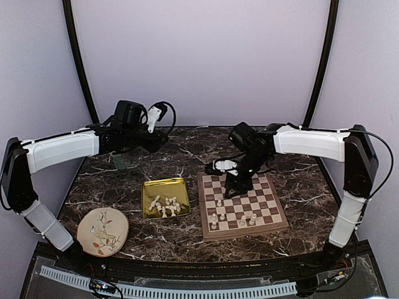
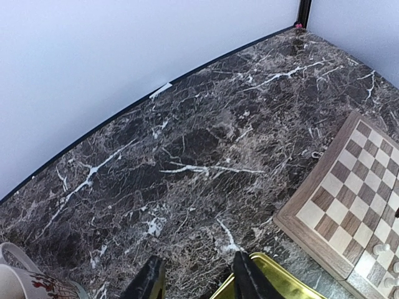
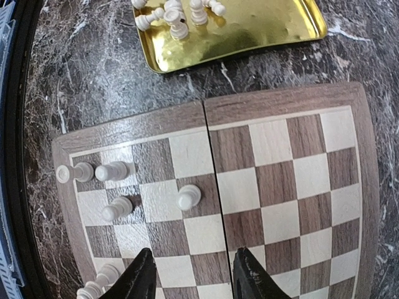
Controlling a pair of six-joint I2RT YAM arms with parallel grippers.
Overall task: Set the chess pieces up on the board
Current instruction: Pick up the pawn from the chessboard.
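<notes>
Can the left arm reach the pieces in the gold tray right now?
Probably yes: the left hand is open and empty just beyond the gold tray, with nothing between it and the pieces.

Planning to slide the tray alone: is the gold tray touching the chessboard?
Apart. The right wrist view shows a strip of dark marble between the gold tray and the chessboard frame.

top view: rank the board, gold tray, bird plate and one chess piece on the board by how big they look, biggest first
1. board, clearly the largest.
2. gold tray and bird plate look about alike, too close to rank.
3. chess piece, by far the smallest.
</notes>
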